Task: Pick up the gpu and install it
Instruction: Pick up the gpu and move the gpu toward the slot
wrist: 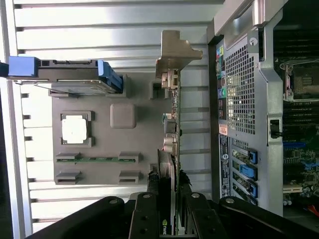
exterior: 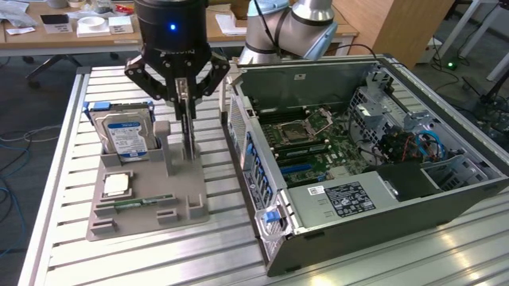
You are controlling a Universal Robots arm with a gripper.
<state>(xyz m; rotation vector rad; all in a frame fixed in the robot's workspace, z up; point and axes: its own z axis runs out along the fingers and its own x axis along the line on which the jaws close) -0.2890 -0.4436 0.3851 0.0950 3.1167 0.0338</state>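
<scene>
Above the tray (exterior: 151, 179) | my hand (exterior: 185, 100) clamps gpu (exterior: 189, 138) by its top edge | likely light, stiff, fragile; I judge edges safest

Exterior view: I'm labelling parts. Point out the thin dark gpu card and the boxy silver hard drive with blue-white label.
thin dark gpu card (exterior: 188, 134), exterior view, on its upright edge, mid-height.
boxy silver hard drive (exterior: 127, 137), exterior view, on its blue-white label.

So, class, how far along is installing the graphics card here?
Done: the black gripper grips the thin dark card with silvery bracket. In hand: that card, upright at the grey holder tray. Left: the card is not yet in the open dark computer case.
</scene>
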